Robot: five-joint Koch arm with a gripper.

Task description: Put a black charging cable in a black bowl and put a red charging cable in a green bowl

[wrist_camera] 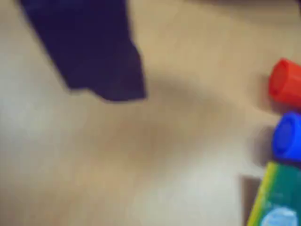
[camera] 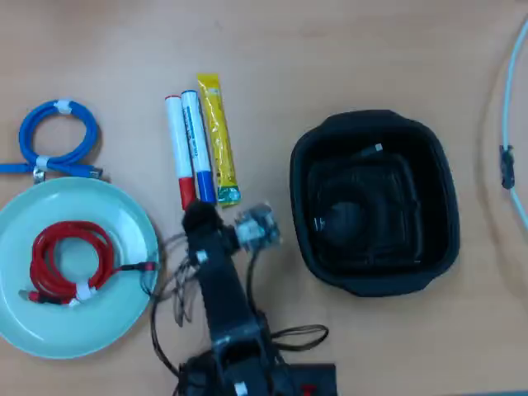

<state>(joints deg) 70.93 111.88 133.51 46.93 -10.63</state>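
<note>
Overhead view shows red charging cable (camera: 68, 257) lying coiled in green bowl (camera: 124, 214), black charging cable (camera: 355, 210) down in black bowl (camera: 307, 173). Looks done. Gripper (camera: 196, 216) near marker pens (camera: 188, 148); cannot tell if spread or pinched. Best to pull back slowly, keeping clear of both bowls.

The arm (camera: 221, 297) reaches forward, its tool (camera: 198, 216) tip blurred, state unclear.

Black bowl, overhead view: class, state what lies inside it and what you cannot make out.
Inside the black bowl lies the black cable, its silver plug tip near the far wall. Black on black, its loops are hard to trace, and anything beneath them is hidden.
</note>
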